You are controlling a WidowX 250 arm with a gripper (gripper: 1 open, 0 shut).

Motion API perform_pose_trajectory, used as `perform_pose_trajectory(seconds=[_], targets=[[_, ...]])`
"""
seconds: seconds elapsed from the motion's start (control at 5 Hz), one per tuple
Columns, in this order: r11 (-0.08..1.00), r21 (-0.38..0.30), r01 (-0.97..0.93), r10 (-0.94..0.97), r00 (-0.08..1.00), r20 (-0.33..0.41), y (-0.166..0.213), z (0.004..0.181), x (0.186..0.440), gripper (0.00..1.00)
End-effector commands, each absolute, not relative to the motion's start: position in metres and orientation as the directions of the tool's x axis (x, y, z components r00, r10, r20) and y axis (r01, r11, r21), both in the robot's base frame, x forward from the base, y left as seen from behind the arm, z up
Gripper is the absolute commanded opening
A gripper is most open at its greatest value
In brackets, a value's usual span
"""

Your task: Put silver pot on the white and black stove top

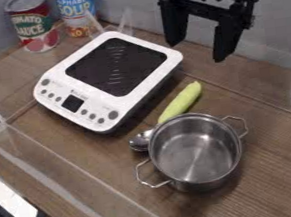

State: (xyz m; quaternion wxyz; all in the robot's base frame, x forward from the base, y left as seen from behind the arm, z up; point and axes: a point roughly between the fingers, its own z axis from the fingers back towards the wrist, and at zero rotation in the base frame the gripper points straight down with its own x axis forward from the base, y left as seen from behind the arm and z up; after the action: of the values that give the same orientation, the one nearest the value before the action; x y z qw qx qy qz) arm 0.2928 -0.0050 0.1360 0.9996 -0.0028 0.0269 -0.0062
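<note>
Far left, back corner: two tins (49, 18) against the wall, not my concern.

Next along, the white and black stove top (110, 77). White body, rounded corners, black glass square with faint ring marks, button panel on the near-left edge. Its glass is bare. It lies flat on the wooden table (260, 85).

Just past its near corner: a yellow-green corn cob (181, 101), and below it a small metal spoon (142, 139), touching or almost touching the pot's rim.

The silver pot (195, 151) sits near the front of the table, right of the stove and well apart from it. Upright, no lid, empty, shiny steel, with a loop handle on each side.

My reading: rigid, fairly light when empty, and slick on the outside. I would pinch the rim wall, one finger inside and one outside, between the handles.

My gripper (203, 35) hangs above the back of the table, fingers spread wide, holding nothing, well away from the pot.
</note>
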Motion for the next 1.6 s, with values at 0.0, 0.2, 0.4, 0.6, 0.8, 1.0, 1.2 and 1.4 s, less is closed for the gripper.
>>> perform_pose_trajectory(seconds=[0.0, 0.2, 0.4, 0.6, 0.8, 1.0, 1.2, 1.4], targets=[[1.000, -0.007, -0.001, 0.000, 0.999, -0.055, -0.014, 0.136, 0.295, 1.00], [1.000, -0.008, 0.029, -0.029, 0.998, -0.054, -0.008, 0.143, 0.301, 1.00], [0.999, -0.012, 0.048, -0.049, 0.998, -0.043, 0.005, 0.153, 0.311, 1.00], [0.997, -0.041, 0.059, -0.061, 0.997, -0.045, 0.013, 0.160, 0.304, 1.00], [0.998, -0.054, 0.029, -0.031, 0.998, -0.050, 0.006, 0.157, 0.303, 1.00], [0.998, -0.060, 0.009, -0.013, 0.998, -0.055, -0.003, 0.155, 0.302, 1.00], [0.998, -0.064, 0.027, -0.031, 0.997, -0.064, -0.019, 0.159, 0.300, 1.00], [0.997, -0.065, 0.040, -0.045, 0.996, -0.075, -0.029, 0.162, 0.299, 1.00]])
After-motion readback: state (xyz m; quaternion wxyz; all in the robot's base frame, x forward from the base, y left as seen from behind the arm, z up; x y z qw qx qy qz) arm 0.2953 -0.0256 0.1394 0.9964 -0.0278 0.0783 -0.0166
